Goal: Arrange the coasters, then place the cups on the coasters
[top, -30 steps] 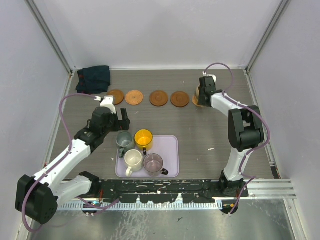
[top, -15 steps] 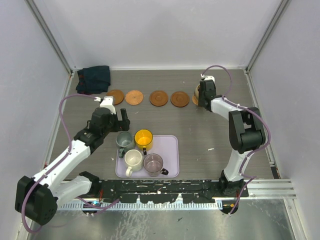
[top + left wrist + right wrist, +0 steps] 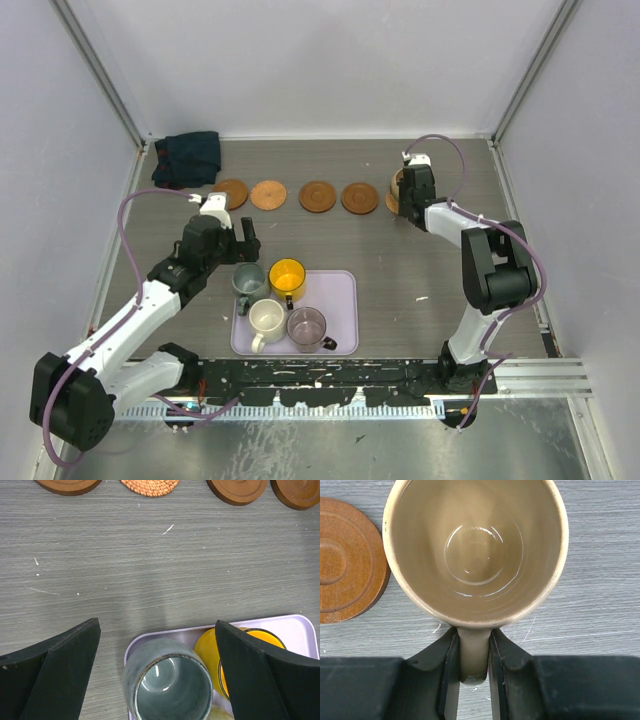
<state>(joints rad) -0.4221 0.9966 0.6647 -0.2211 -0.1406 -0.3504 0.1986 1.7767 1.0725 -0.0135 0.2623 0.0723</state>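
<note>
Light is bright, even and diffuse, from above. On the grey wood-grain tabletop (image 3: pixel 150 570) a faint soft shadow sits mid-frame in the left wrist view. Pale glints ring the bottom of the tan-beige glazed mug (image 3: pixel 475 550), sharply focused. The overhead view's metal corner posts (image 3: pixel 100 75) lean outward.

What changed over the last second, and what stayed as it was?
The right arm's elbow swung slightly outward and toward the near edge, while the right gripper kept its hold on the handle of the tan cup at the row's right end. Nothing taken or released. The left gripper, open by the grey-green cup, the tray and the coasters stayed put.
</note>
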